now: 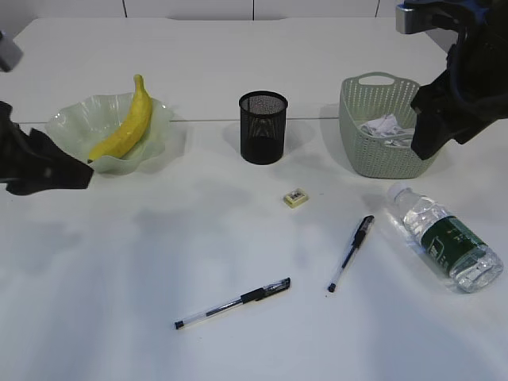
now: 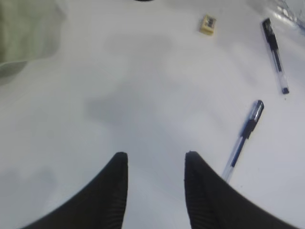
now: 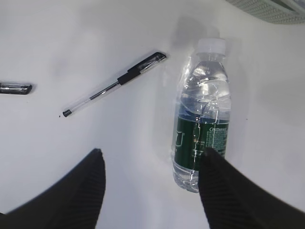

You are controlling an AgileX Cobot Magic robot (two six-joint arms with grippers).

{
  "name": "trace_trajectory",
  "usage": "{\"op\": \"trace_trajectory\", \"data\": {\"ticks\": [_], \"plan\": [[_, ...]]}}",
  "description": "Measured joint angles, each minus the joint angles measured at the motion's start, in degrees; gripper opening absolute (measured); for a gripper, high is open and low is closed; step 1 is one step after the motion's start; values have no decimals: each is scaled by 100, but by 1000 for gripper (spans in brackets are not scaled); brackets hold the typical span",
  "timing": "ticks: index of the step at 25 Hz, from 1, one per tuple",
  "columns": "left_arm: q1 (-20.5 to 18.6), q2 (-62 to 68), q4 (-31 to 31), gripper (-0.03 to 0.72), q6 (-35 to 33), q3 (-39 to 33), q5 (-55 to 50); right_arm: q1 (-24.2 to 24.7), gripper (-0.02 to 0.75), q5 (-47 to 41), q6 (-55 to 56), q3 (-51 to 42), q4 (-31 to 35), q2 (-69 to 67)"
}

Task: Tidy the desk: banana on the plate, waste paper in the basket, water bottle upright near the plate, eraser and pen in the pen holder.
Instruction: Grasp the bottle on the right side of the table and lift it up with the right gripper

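The yellow banana [image 1: 127, 127] lies on the pale green glass plate [image 1: 163, 119] at the left. Crumpled waste paper [image 1: 382, 127] sits inside the green basket [image 1: 373, 155]. A clear water bottle [image 1: 444, 238] [image 3: 202, 114] with a green label lies on its side at the right. The small yellow eraser [image 1: 296, 198] [image 2: 207, 25] and two pens [image 1: 351, 254] [image 1: 234, 303] lie on the table in front of the black mesh pen holder [image 1: 263, 127]. My left gripper [image 1: 86, 171] [image 2: 155, 155] hovers open and empty just in front of the plate. My right gripper [image 1: 422, 149] [image 3: 152, 152] hangs open and empty beside the basket, above the bottle.
The white table runs to a seam behind the plate, holder and basket. In the left wrist view one pen [image 2: 245, 138] lies just right of the right finger and the other pen [image 2: 275, 55] farther off. The basket's rim [image 3: 271, 9] shows at the right wrist view's top.
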State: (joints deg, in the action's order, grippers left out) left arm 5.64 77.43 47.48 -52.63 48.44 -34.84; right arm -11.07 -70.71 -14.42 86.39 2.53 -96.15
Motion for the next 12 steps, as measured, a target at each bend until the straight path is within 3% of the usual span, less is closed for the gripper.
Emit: {"op": "trace_trajectory", "data": {"ticks": [7, 12], "plan": [[1180, 274, -1377, 295, 230, 0, 495, 0, 461, 0, 0, 0, 0, 0], [1678, 298, -2417, 298, 292, 0, 871, 0, 461, 0, 0, 0, 0, 0]]}}
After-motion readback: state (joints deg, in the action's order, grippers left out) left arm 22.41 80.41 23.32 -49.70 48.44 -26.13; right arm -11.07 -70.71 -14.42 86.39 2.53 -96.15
